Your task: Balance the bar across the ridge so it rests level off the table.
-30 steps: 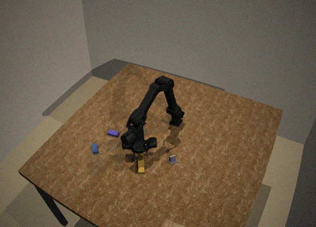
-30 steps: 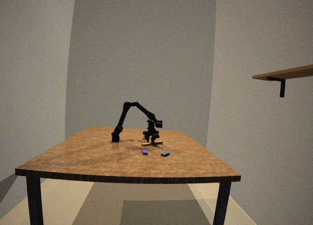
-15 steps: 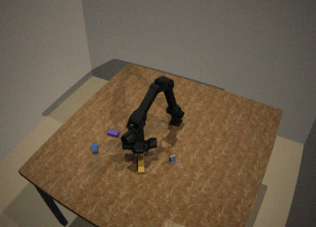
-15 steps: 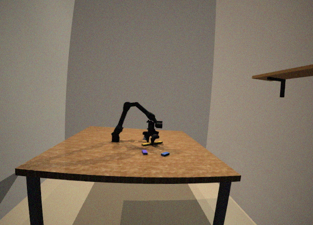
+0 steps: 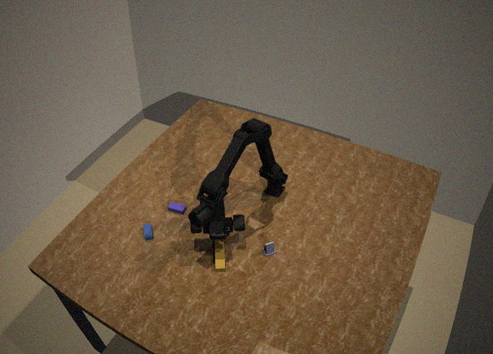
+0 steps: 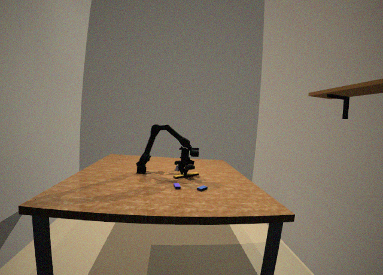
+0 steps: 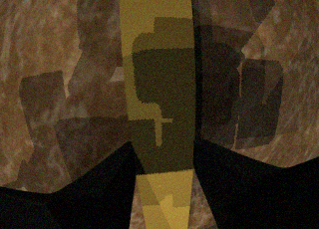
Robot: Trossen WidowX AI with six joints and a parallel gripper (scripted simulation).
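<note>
A long yellow bar lies flat at table height, its near end sticking out from under the arm in the top view. My gripper points down over the bar and is shut on it. In the wrist view, one dark finger is against each long side, with bar visible beyond and between the fingers. The small grey ridge stands upright on its thin base, to the right of the bar in the top view, apart from it. Nothing rests on the ridge.
A purple block and a blue block lie on the table, left of the gripper in the top view. A wall shelf is far off at the right in the exterior view.
</note>
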